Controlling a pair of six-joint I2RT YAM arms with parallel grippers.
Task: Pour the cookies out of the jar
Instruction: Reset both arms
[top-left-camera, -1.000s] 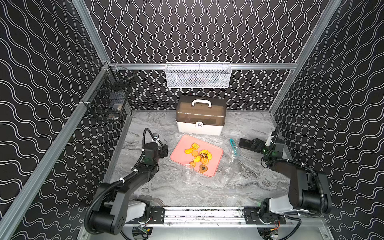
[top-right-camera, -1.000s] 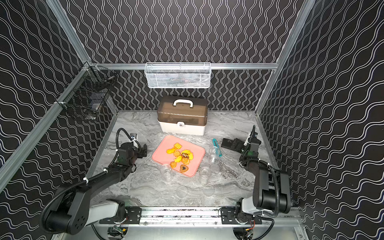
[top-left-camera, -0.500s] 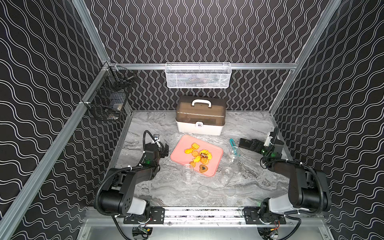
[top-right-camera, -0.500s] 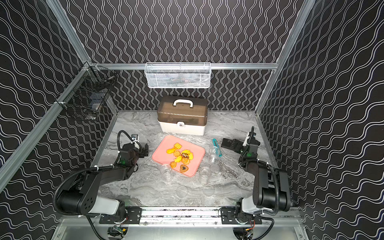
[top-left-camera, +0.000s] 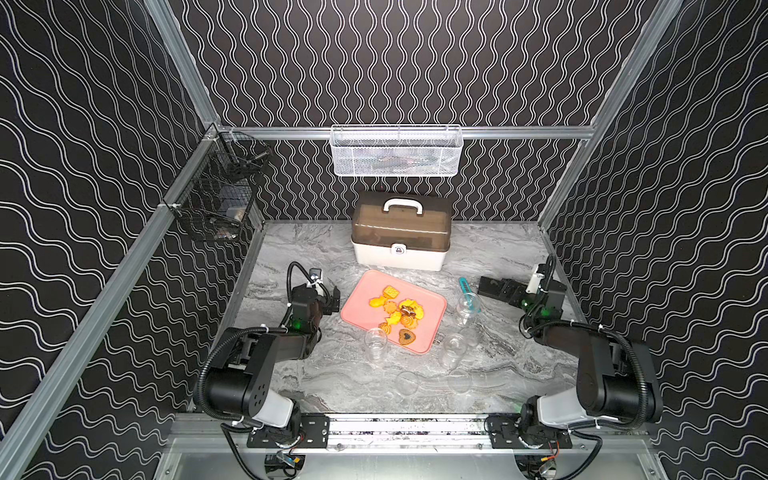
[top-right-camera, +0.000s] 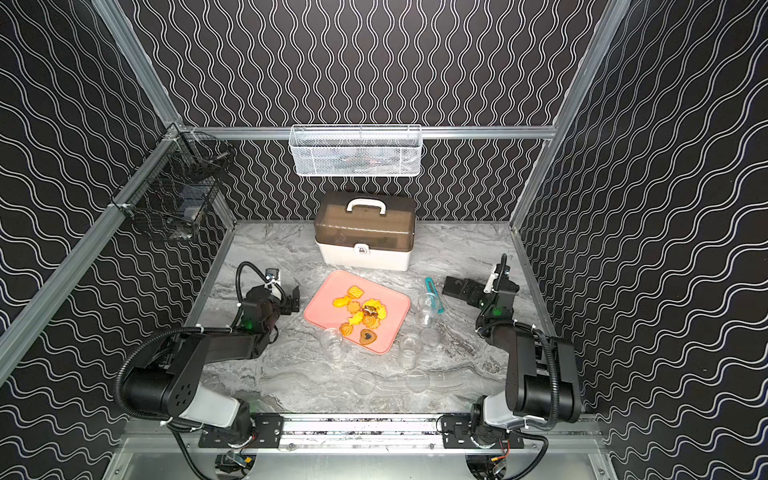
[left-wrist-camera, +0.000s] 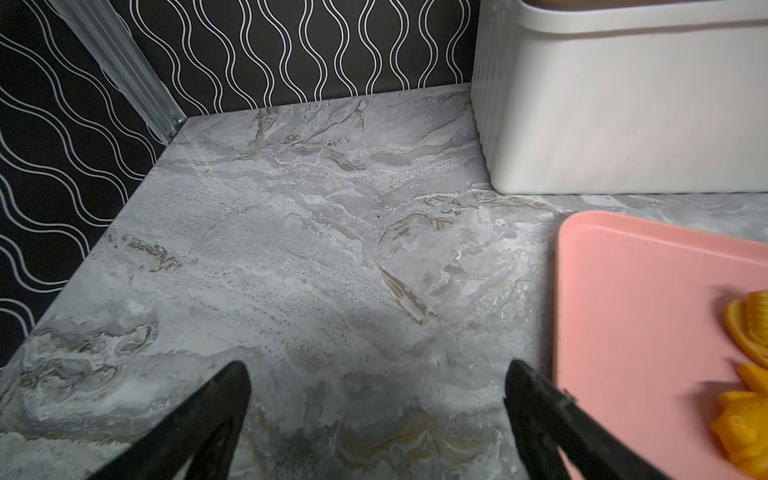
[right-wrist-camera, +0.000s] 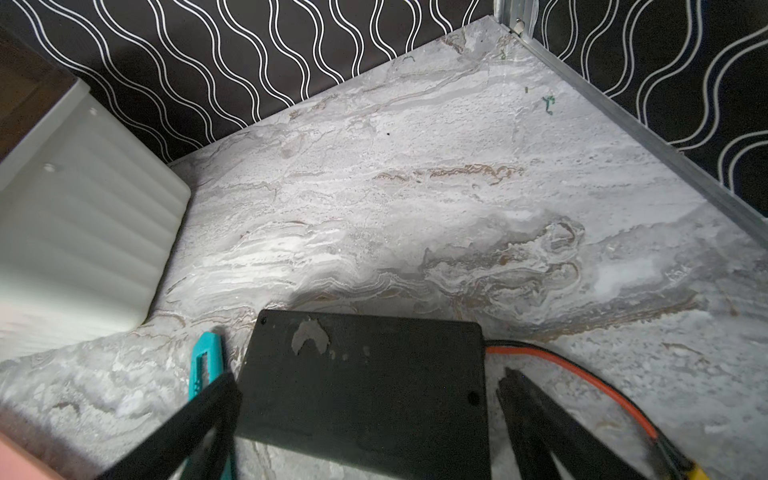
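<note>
You have one pink tray (top-left-camera: 360, 308) with roughly ten cookies (top-left-camera: 390, 291); they overlap, so the count is loose. Three clear jars (top-left-camera: 376, 345) stand upright, but the fainter clear round pieces can't be counted. There's also one lidded box (top-left-camera: 399, 253), one white mesh basket (top-left-camera: 395, 160), one black wire basket (top-left-camera: 216, 203), one teal tool (top-left-camera: 464, 284) and one black case (top-left-camera: 492, 286).

The tray (top-left-camera: 361, 305) lies at the centre of the table (top-left-camera: 332, 374), with the cookies (top-left-camera: 398, 311) on it. The case (top-left-camera: 401, 237) stands behind the tray, near the back wall. The first jar (top-left-camera: 375, 344) sits just before the tray's front edge. The second jar (top-left-camera: 467, 307) and third jar (top-left-camera: 454, 351) sit to the tray's right. The flat box (top-left-camera: 496, 288) lies further right. The mesh basket (top-left-camera: 397, 151) hangs on the back rail, above the case.
</note>
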